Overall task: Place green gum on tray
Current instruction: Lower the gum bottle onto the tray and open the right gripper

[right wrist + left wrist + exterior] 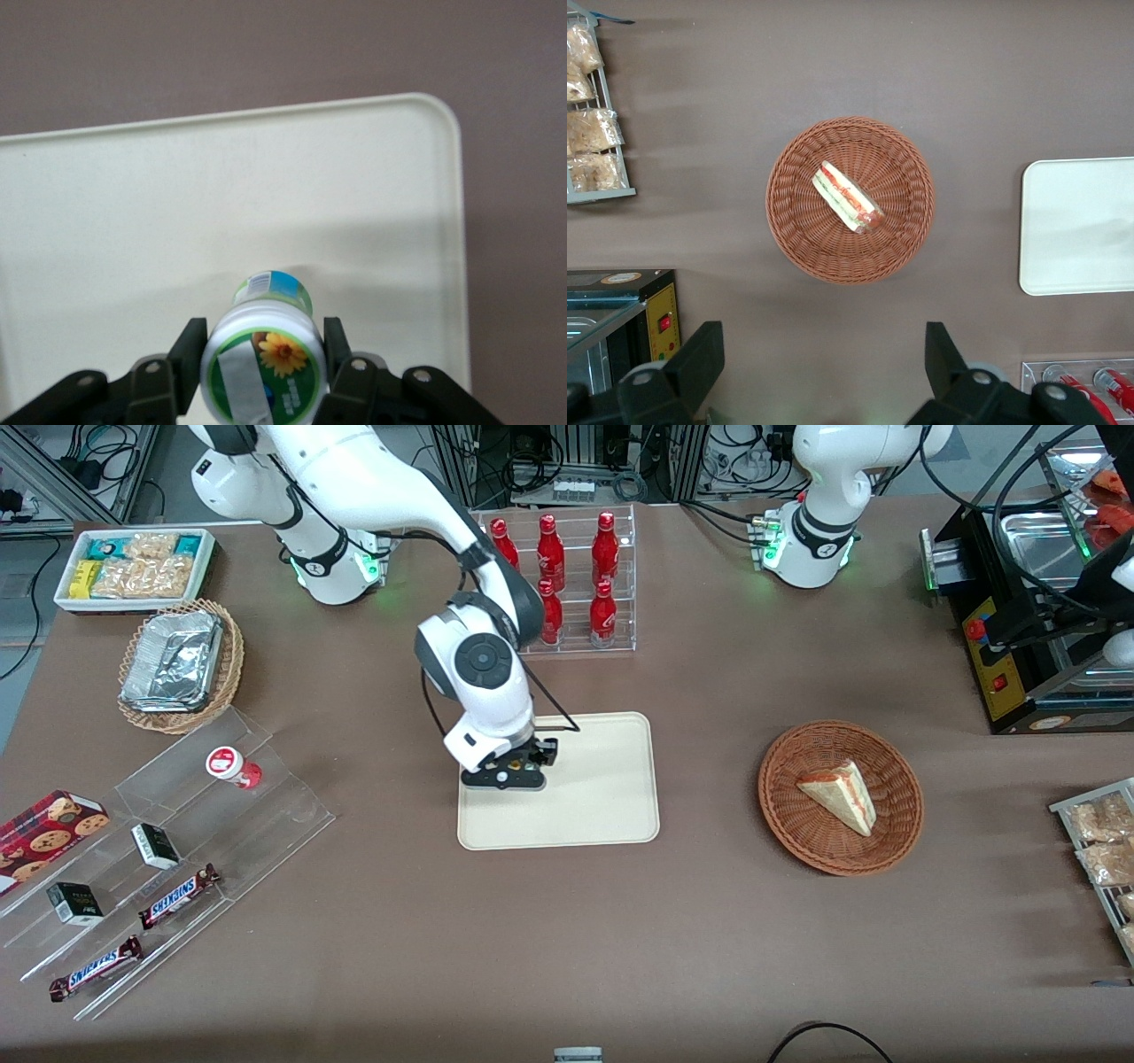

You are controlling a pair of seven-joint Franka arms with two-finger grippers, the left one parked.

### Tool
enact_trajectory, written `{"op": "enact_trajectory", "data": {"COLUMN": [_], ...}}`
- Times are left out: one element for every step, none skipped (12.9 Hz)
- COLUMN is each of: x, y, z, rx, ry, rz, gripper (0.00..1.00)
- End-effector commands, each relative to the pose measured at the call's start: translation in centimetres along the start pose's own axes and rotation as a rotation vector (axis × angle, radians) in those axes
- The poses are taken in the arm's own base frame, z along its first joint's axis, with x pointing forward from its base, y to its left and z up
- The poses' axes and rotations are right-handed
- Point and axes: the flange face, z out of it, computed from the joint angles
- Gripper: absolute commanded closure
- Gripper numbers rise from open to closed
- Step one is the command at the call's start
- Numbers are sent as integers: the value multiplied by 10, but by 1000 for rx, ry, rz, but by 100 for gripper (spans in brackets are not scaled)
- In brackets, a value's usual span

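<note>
Claw (263, 372) clenched on the green gum (264, 359), hanging just above the tray (133, 204), near the tray's working-arm end, fingers (189, 354) squeezing the lid.

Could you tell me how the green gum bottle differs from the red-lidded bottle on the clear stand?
The green gum has a green-rimmed lid with a flower; the red-lidded bottle has red lid and label. The green gum is held between the fingers of the gripper over the tray; the red one rests free on the clear stand toward the working arm's end. Both are small white cylindrical bottles.
</note>
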Motion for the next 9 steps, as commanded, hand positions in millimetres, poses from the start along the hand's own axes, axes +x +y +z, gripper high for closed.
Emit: {"op": "enact_trajectory", "data": {"x": [-14, -16, -22, -25, -31, -31, -32, -32, -32], "y": [-16, -19, -25, -29, -33, -33, -33, -33, -33], "z": [15, 20, 24, 27, 30, 32, 33, 37, 39], "rx": [38, 40, 48, 49, 45, 44, 42, 37, 35], "ry": [6, 9, 10, 11, 8, 8, 8, 4, 8], "rz": [45, 52, 62, 68, 61, 61, 63, 79, 87], "gripper": [100, 100, 100, 100, 100, 100, 100, 100, 94]}}
